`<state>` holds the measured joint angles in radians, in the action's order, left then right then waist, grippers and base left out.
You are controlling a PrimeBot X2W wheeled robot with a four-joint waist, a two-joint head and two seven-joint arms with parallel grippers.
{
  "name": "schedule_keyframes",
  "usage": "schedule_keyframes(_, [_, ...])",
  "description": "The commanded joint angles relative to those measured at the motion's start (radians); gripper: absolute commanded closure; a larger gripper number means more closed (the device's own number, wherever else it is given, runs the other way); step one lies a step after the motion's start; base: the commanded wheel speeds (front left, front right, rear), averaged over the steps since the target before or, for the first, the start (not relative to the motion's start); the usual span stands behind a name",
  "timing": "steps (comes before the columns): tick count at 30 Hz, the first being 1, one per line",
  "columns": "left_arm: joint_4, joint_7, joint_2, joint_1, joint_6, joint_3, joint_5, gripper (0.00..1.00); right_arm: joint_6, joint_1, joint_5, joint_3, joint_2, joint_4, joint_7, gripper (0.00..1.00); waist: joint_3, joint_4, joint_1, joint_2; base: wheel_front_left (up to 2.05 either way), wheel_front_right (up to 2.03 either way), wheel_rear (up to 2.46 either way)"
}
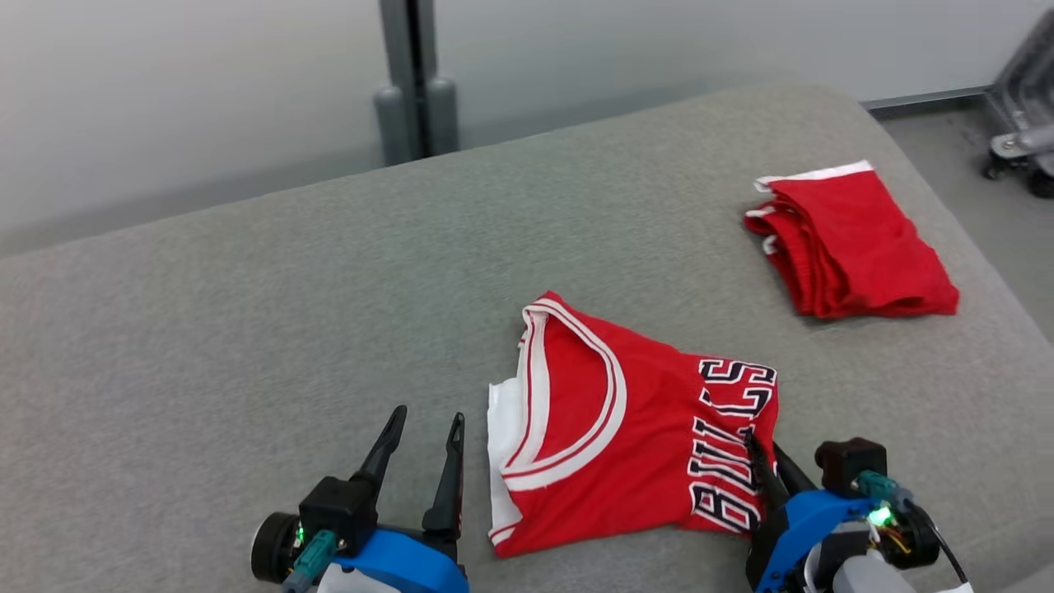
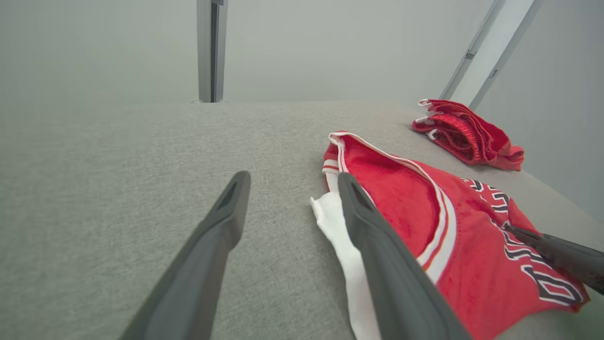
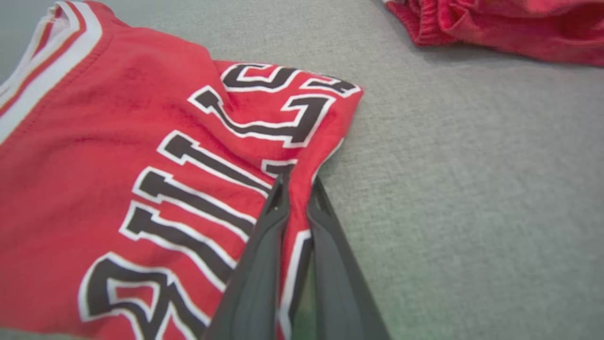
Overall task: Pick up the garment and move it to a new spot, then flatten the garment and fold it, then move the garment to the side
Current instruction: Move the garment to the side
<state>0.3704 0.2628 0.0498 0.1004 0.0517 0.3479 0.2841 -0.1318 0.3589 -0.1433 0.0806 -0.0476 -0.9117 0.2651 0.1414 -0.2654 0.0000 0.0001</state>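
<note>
I am judging the task to be in its last stage. The jersey (image 1: 634, 428) is lying folded into a compact rectangle on the bench (image 1: 247, 329), directly in front of me. Flattening and folding appear done; the move to the side is not yet done.

My right end effector (image 1: 762, 457) is gripping the jersey's right edge, its fingers pinching fabric beside the lettering. My left end effector (image 1: 428, 420) is sitting open just beside the white left edge, holding nothing.

The jersey is showing soft red knit, curved white-and-red trim, and black block letters outlined in white. The bench is wearing a grey, finely woven cover. A second red garment (image 1: 856, 239) is lying folded at the far right.
</note>
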Motion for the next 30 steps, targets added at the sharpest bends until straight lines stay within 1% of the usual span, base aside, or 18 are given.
schedule_keyframes(1, [0.006, 0.002, 0.002, 0.008, 0.004, 0.002, -0.004, 0.00, 0.002, -0.023, -0.009, 0.008, -0.008, 0.007, -0.002, 1.00, -0.035, -0.059, 0.0000, -0.0001, 0.00, 0.00, 0.00])
schedule_keyframes(6, [0.015, 0.002, 0.002, 0.021, 0.019, 0.016, -0.014, 0.00, 0.002, -0.034, -0.037, 0.035, -0.006, 0.042, -0.001, 1.00, -0.022, -0.124, 0.0000, -0.0001, 0.00, 0.00, 0.00])
schedule_keyframes(8, [0.015, 0.002, 0.002, 0.024, 0.027, 0.025, -0.017, 0.00, 0.002, -0.032, -0.045, 0.027, -0.007, 0.052, -0.001, 1.00, -0.016, -0.137, 0.0000, -0.0001, 0.00, 0.00, 0.00])
schedule_keyframes(13, [0.021, 0.002, 0.002, 0.027, 0.029, 0.032, -0.025, 0.00, 0.002, 0.000, -0.031, 0.027, -0.013, 0.065, -0.001, 1.00, -0.001, -0.147, 0.0000, -0.0001, 0.00, 0.00, 0.00])
schedule_keyframes(16, [0.029, 0.002, 0.002, 0.029, 0.032, 0.025, -0.029, 0.00, 0.001, 0.041, -0.021, 0.037, -0.022, 0.081, -0.001, 1.00, 0.014, -0.139, 0.0000, -0.0001, 0.00, 0.00, 0.00])
schedule_keyframes(20, [0.044, 0.002, 0.002, 0.033, 0.028, 0.020, -0.046, 0.00, 0.001, 0.147, -0.012, 0.067, -0.064, 0.096, -0.001, 1.00, 0.042, -0.116, 0.0000, -0.0001, 0.00, 0.00, 0.00])
schedule_keyframes(26, [0.067, 0.002, 0.002, 0.051, 0.035, 0.007, -0.082, 0.00, 0.002, 0.367, 0.026, 0.117, -0.159, 0.068, -0.025, 1.00, 0.089, -0.059, 0.0000, -0.0001, 0.00, 0.00, 0.00])
schedule_keyframes(30, [0.070, 0.002, 0.002, 0.066, 0.038, 0.002, -0.095, 0.00, 0.001, 0.487, 0.063, 0.095, -0.235, 0.003, -0.053, 1.00, 0.113, -0.009, 0.0000, -0.0001, 0.00, 0.00, 0.00])
